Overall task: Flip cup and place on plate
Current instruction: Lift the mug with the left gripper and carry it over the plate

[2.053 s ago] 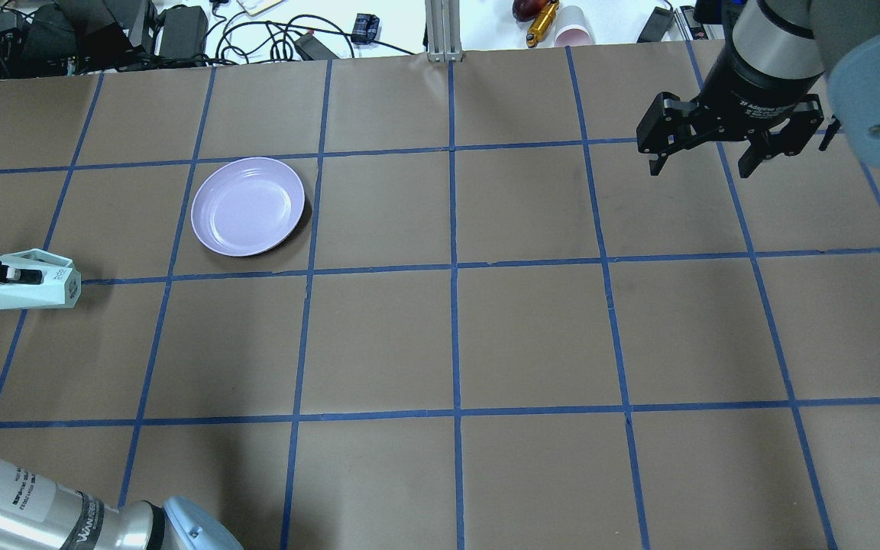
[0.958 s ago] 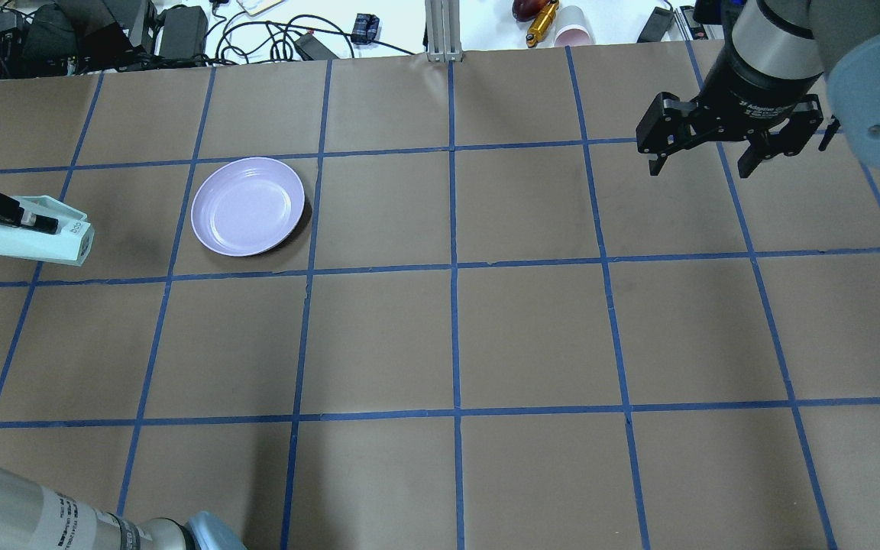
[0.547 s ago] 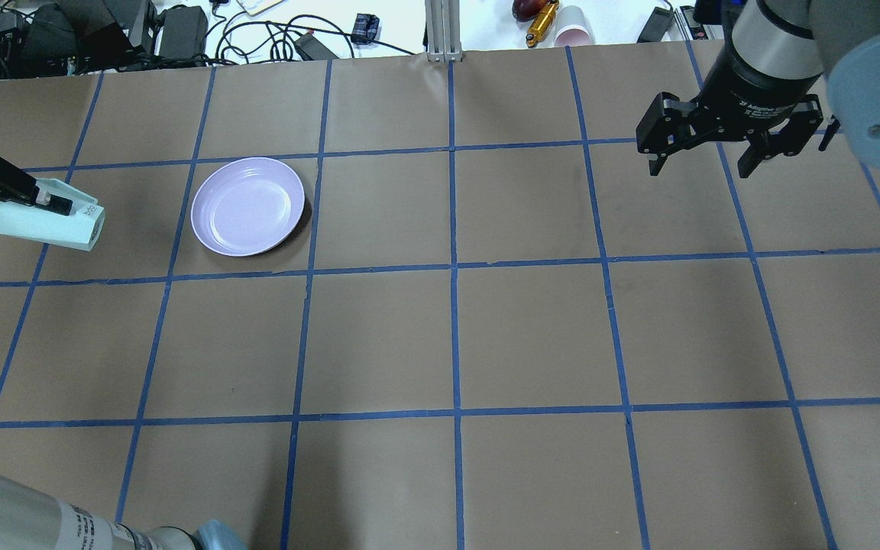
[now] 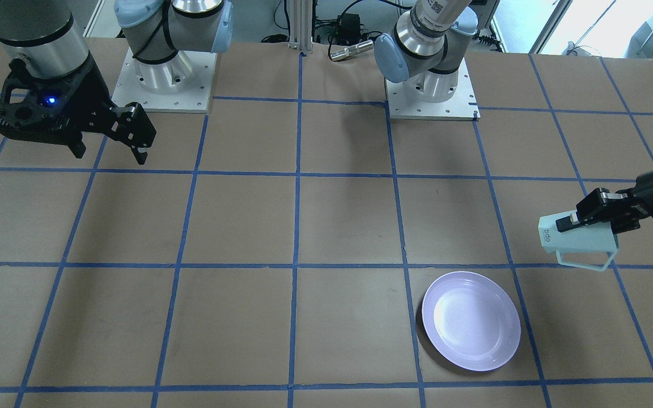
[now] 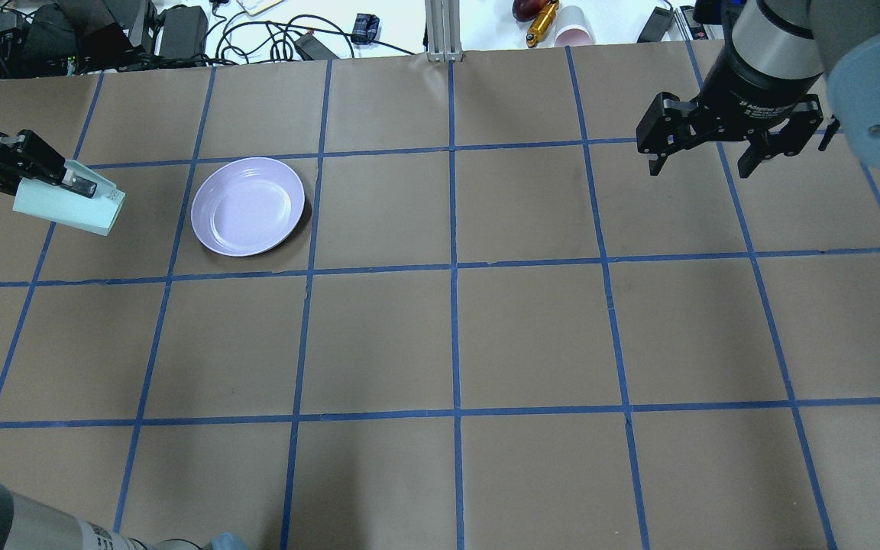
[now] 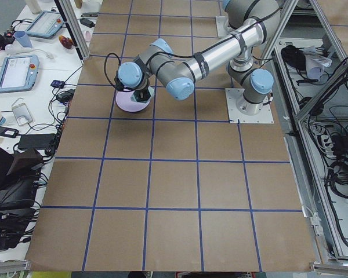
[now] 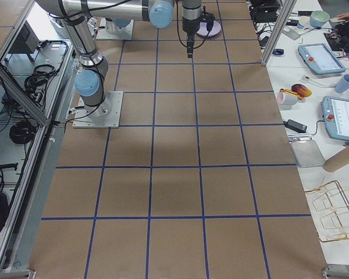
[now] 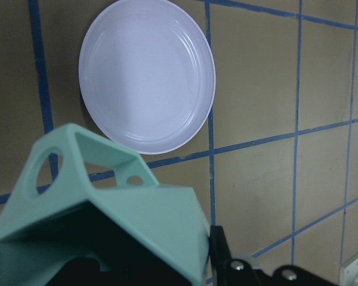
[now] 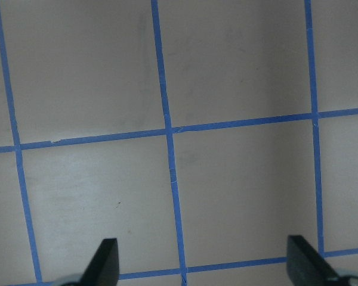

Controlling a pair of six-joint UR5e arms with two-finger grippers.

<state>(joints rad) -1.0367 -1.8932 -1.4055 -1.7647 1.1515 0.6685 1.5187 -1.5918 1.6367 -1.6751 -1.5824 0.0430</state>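
Note:
The mint-green cup (image 5: 66, 208) lies on its side in the air, held in my left gripper (image 5: 73, 187), which is shut on its wall near the rim. Its base with the dark lettering points toward the lavender plate (image 5: 247, 206), which lies a short way to its right on the table. In the front view the cup (image 4: 579, 241) hangs with its handle toward the camera, above and right of the plate (image 4: 471, 320). The left wrist view shows the cup (image 8: 107, 226) close up and the plate (image 8: 146, 74) beyond it. My right gripper (image 5: 700, 169) is open and empty, far right.
The table is brown paper with a blue tape grid. Cables, power bricks and a pink paper cup (image 5: 574, 27) lie beyond the far edge, with an aluminium post (image 5: 444, 30) at the middle. The two arm bases (image 4: 428, 90) stand at the robot's side.
My left gripper has carried the cup away from the robot and rightward toward the plate, tilting it a little. The right arm has not moved.

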